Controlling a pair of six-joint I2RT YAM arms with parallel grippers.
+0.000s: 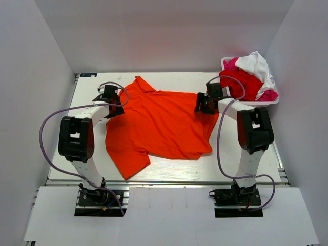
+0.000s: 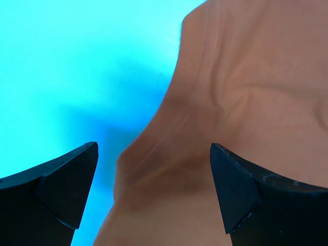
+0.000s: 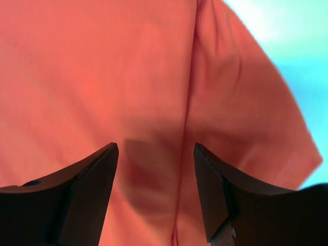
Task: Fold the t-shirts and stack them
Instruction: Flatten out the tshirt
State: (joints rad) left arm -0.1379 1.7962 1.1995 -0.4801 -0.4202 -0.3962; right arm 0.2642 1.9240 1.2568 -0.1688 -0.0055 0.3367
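Left end effector point(image 2: 154, 154), jaws wide, hovers over the orange tee point(image 1: 164, 123) at its left edge, right end effector point(image 3: 156, 148), jaws apart, over a ridge at its right side; tee lies spread mid-frame on the desk point(image 1: 230, 164), first fold seemingly pending, so both must next pinch cloth.

The orange t-shirt point(image 1: 164, 125) is soft, matt cloth, smooth apart from shallow creases and folds. The red t-shirt point(image 1: 241, 82), the white t-shirt point(image 1: 256, 64) and the magenta-pink t-shirt point(image 1: 230, 64) look like the same dull, limp cloth. The basket point(image 1: 274, 101) is white plastic with a slight sheen. The table point(image 1: 179, 166) is white, smooth and matt. The left hand point(image 2: 154, 146) and right hand point(image 3: 155, 146) have fingers point(image 2: 61, 189) of matt black plastic, faintly grainy. The cables point(image 1: 45, 125) wear a smooth lilac sheath.
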